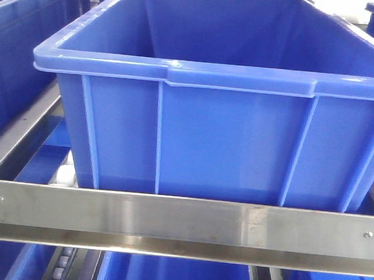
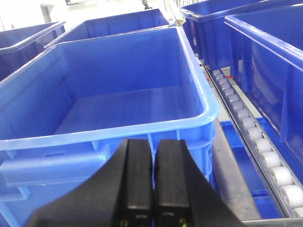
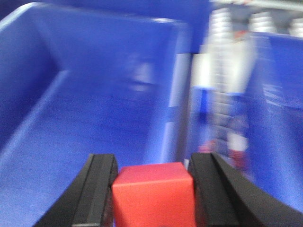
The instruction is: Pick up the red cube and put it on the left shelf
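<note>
Pick: done; red cube clamped between right gripper fingers.
Cube location: carried over blue crate interior, not yet released.
Left gripper: pressed closed, nothing held.
Left: release onto left shelf.

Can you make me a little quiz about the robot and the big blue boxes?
1. True or false: the right gripper is holding the red cube.
2. How do the left gripper jaws stand? A) wide open B) pressed together with nothing between C) around a blue cube
3. Fill in: in the front view, the blue crate sits behind a silver front ____ with small screws.

Key: 1 true. 2 B. 3 rail.
</note>
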`<state>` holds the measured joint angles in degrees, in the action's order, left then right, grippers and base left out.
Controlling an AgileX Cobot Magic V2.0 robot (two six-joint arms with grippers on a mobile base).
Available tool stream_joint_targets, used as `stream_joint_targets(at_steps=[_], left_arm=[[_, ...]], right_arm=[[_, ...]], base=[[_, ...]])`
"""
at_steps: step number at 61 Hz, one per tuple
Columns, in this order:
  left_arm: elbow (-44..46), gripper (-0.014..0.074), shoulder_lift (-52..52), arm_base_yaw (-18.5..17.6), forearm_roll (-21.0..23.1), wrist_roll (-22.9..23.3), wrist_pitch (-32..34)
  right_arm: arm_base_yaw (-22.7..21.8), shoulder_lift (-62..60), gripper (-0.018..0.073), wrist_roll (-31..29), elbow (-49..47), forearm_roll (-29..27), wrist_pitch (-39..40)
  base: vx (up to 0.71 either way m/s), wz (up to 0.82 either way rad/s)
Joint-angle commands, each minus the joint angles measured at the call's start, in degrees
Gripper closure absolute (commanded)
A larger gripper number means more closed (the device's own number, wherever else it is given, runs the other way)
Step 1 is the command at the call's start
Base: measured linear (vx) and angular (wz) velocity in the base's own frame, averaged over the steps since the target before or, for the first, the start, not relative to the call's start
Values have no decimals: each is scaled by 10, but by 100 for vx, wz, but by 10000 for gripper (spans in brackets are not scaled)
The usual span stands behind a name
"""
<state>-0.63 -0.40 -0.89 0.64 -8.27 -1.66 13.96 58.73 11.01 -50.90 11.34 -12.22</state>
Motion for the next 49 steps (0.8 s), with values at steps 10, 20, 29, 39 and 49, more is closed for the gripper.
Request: stream_joint_targets(at_steps=[10,20,29,39,49], left_arm=[[-13,491,5,-3,3,0,51],[-13,491,5,-3,3,0,51],[-13,491,5,-3,3,0,51],[-13,491,5,-3,3,0,51],[-13,491,5,-3,3,0,51]], right_arm=[[85,181,501,-1,-159,0,9],[118,266,452,-1,-209,0,-22],[131,291,127,-1,-214,0,-7],[131,290,-68,-1,-214,0,-1],[130,273,-63,-1,-213,0,-19]], base=[[0,0],[0,0],[0,0],[0,0],[0,0]])
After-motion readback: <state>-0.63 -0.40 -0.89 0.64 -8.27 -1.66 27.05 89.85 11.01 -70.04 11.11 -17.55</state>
